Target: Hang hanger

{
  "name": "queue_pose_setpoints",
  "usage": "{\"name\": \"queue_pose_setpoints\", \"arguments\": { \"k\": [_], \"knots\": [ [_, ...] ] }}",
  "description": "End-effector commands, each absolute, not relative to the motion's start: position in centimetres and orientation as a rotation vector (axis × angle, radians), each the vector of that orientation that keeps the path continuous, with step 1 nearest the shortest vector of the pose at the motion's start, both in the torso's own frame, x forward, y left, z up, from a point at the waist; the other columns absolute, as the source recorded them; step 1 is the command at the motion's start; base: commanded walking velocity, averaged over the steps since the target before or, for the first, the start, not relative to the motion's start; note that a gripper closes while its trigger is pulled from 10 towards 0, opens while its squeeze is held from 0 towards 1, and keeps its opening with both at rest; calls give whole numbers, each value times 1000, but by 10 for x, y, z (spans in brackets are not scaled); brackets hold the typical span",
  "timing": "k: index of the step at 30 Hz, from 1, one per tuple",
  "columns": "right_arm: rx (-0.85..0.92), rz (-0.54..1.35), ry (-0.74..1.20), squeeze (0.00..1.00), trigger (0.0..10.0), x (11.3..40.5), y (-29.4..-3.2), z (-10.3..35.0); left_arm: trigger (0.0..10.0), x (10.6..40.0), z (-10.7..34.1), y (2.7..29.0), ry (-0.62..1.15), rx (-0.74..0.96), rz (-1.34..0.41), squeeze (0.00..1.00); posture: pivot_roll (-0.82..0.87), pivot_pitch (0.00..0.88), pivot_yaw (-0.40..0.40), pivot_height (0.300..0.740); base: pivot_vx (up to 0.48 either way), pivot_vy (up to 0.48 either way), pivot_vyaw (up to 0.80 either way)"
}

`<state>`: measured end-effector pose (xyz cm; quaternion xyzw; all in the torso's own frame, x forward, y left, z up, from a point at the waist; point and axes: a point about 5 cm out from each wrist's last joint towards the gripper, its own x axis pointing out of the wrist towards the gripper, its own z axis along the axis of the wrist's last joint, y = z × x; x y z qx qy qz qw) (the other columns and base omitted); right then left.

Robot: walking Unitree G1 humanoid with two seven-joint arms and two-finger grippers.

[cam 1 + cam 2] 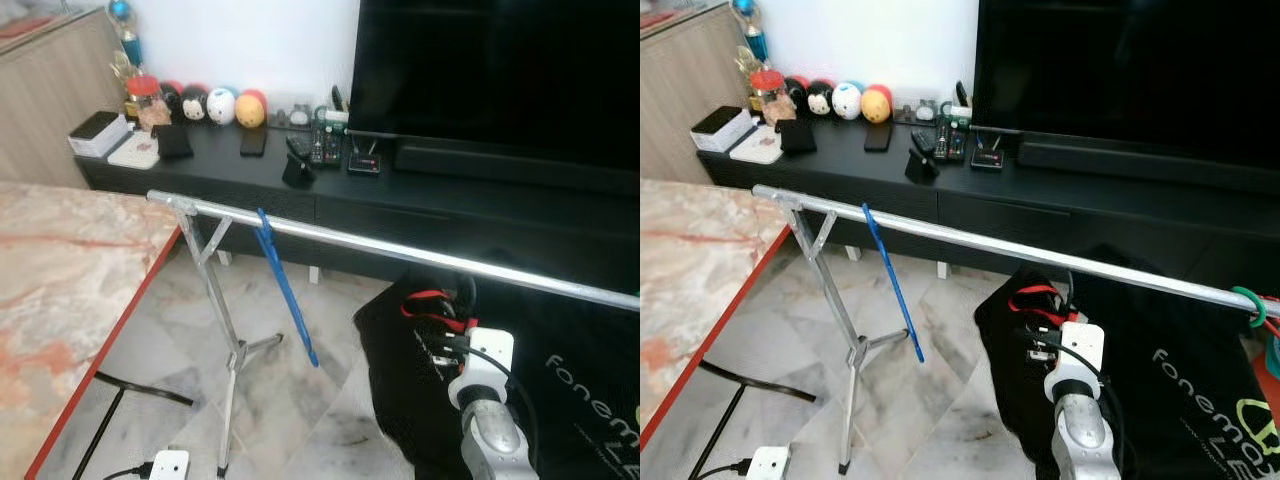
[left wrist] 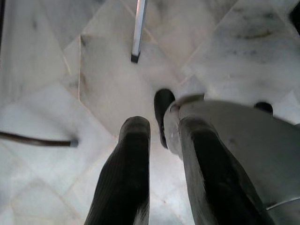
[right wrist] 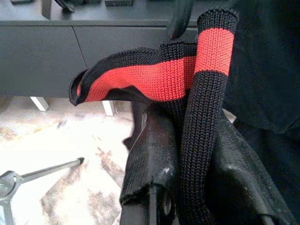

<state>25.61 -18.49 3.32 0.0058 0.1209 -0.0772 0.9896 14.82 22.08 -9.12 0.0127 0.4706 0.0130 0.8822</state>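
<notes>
Right gripper (image 3: 180,187) is clamped on black knitted garment with red collar band (image 3: 154,77), held below silver metal rail (image 1: 400,250) at 12 o'clock, likely for hooking.

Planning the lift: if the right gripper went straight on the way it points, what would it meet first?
The right gripper, jaws shut on the black garment, points toward the black TV cabinet; likely the cabinet front, though depth is unclear.

A thin blue hanger (image 1: 284,285) hangs on the silver clothes rail (image 1: 400,250) near its left end — seen edge-on, slanting down toward the floor — well apart from the black-and-red garment (image 3: 187,79).
</notes>
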Motion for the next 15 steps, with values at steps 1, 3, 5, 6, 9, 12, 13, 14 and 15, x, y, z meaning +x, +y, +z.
{"name": "queue_pose_setpoints", "arguments": {
  "k": [1,3,5,6,9,12,13,14,15],
  "knots": [
    [17,-175,214,0,10000,258,-189,37,10000,141,-94,222,1008,23,34,0,66,0,-29,740,-349,0,0],
    [16,-171,213,0,10000,259,-189,37,10000,142,-94,222,1007,23,32,0,63,0,-27,740,-358,0,0],
    [15,-170,212,0,10000,260,-189,36,10000,142,-93,222,1006,23,30,0,62,0,-27,740,-364,0,0],
    [15,-170,211,0,10000,260,-189,36,10000,142,-93,222,1006,23,30,0,61,0,-26,740,-360,0,0],
    [11,-176,212,0,10000,262,-192,35,10000,142,-94,222,1007,24,27,0,61,0,-25,740,-364,0,0],
    [8,-189,212,0,10000,264,-195,35,10000,141,-94,223,1008,24,26,0,61,0,-25,740,-363,0,0],
    [8,-189,210,0,10000,265,-195,36,10000,141,-94,223,1008,24,26,0,61,0,-25,740,-360,0,0],
    [7,-189,210,0,10000,265,-196,36,10000,141,-94,223,1008,24,26,0,61,0,-25,740,-360,0,0],
    [6,-189,210,0,10000,265,-196,36,10000,141,-94,223,1009,23,26,0,61,0,-26,740,-364,0,0]
  ]
}}
